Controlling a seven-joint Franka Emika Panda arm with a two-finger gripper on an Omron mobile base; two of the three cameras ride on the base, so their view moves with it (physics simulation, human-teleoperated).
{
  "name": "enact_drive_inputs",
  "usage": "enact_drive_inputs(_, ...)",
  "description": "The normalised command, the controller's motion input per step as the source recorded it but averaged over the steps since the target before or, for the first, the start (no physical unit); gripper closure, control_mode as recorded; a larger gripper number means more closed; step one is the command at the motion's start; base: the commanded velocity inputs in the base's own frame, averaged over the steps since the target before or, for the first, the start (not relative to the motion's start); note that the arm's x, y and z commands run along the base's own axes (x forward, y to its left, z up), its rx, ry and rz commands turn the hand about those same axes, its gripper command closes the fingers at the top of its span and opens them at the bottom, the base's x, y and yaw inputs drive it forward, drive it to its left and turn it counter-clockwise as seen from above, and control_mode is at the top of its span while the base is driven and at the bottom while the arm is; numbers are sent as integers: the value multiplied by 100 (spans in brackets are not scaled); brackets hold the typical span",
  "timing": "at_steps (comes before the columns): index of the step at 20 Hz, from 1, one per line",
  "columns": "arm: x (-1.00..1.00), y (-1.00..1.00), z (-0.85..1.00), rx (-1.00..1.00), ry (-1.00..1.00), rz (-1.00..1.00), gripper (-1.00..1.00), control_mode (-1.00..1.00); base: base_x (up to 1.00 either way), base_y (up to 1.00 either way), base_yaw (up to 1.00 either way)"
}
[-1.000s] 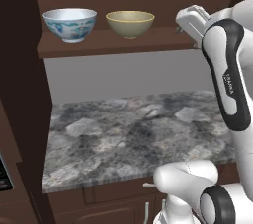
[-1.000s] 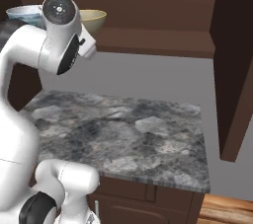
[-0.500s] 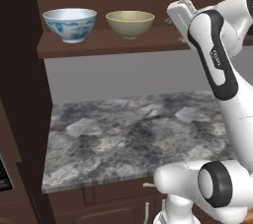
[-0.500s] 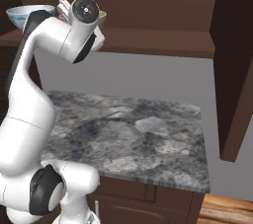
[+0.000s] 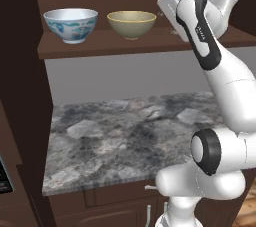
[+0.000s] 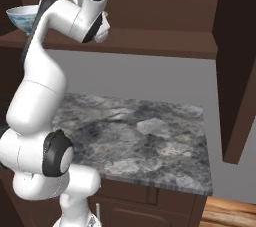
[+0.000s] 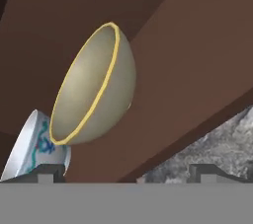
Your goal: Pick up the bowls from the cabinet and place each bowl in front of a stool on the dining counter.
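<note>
Two bowls stand side by side on the plank shelf [image 5: 125, 44] of the dark brown cabinet. The olive-tan bowl [image 5: 131, 23] with a yellowish rim is on the right, and the white patterned bowl [image 5: 70, 25] is to its left. My gripper [image 5: 163, 7] hovers at shelf height just right of the olive-tan bowl, pointing at it without touching. In the hand view the olive-tan bowl [image 7: 94, 87] sits ahead between the fingers, with the patterned bowl [image 7: 33, 150] behind it. The gripper [image 7: 128, 174] is open and holds nothing. The arm hides the olive-tan bowl in the right base view; the patterned bowl [image 6: 20, 17] peeks out.
A grey marbled worktop [image 5: 135, 131] lies under the shelf, with low drawer fronts [image 5: 120, 201] beneath it. The open cabinet door [image 6: 235, 71] hangs at the right. A dark cabinet side wall [image 5: 22, 81] bounds the shelf on the left.
The arm has swung its hand leftward and slightly up along the shelf, closer to the olive-tan bowl. Both bowls have stayed where they were.
</note>
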Motion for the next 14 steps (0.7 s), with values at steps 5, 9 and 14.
enact_drive_inputs(5,60,7,0,0,4,0,-100,-100,0,0,0)
enact_drive_inputs(9,48,3,-2,2,6,2,-100,-100,0,0,0)
enact_drive_inputs(14,30,5,-11,2,7,3,-100,-100,0,0,0)
